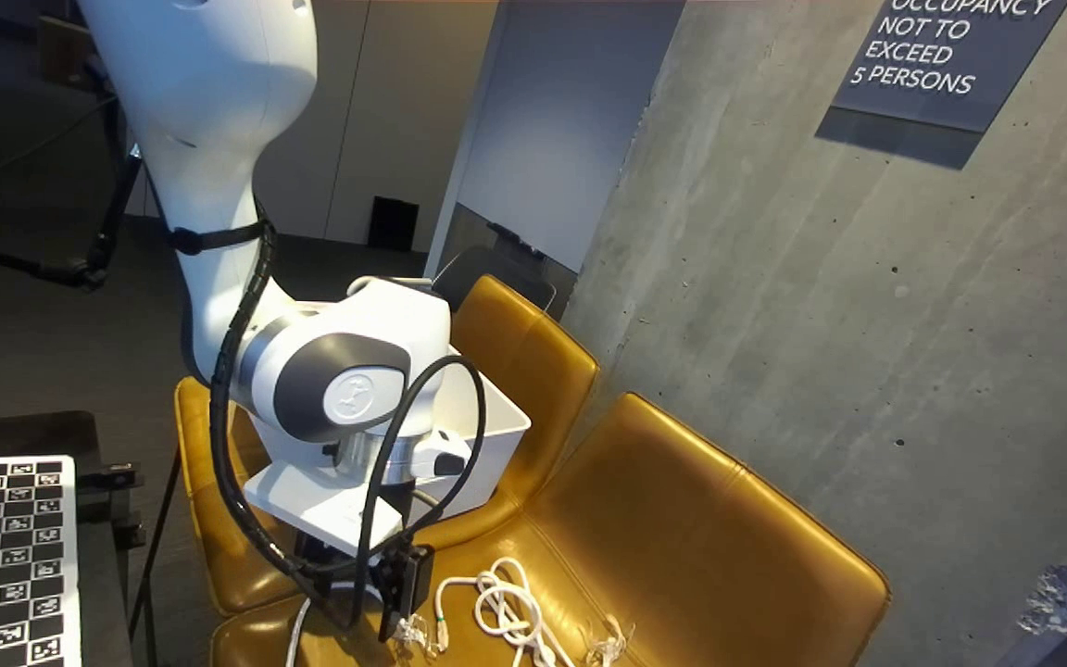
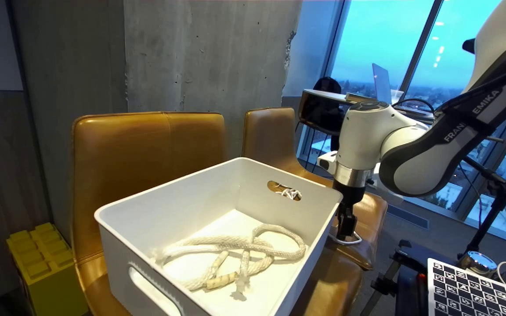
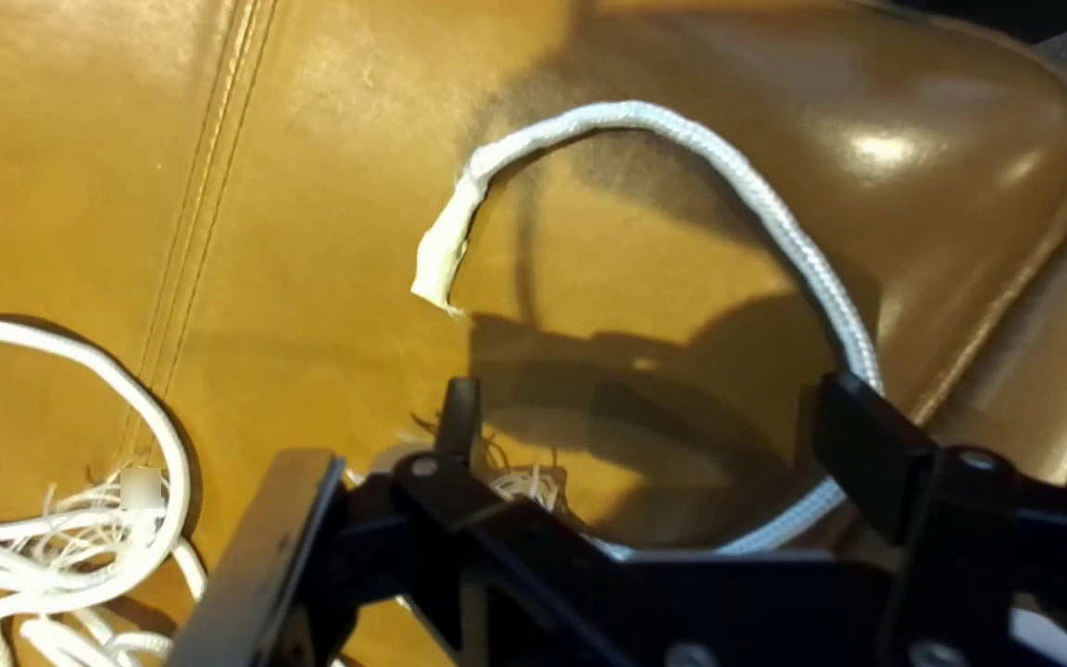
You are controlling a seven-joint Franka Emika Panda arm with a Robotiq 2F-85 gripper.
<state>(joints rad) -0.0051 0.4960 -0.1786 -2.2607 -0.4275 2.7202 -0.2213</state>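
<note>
My gripper (image 3: 650,398) is open over a tan leather chair seat (image 3: 311,213), with nothing between its fingers. It points down in both exterior views (image 1: 404,588) (image 2: 346,226). A white braided rope (image 3: 797,245) curves in a loop on the seat below it, with a taped end at the upper left. The right finger overlaps this rope in the wrist view; I cannot tell whether they touch. Part of the rope is hidden behind the gripper. Frayed strands (image 3: 529,484) show by the left finger. A tangled white rope (image 3: 80,597) lies to the left, also in an exterior view (image 1: 508,611).
A white box (image 2: 165,188) stands on a chair beside the arm and holds a thick knotted rope (image 2: 231,241). Tan chair backs (image 1: 709,519) stand against a concrete wall (image 1: 821,278). A checkered board (image 1: 10,565) is near the arm. A yellow box (image 2: 44,267) is on the floor.
</note>
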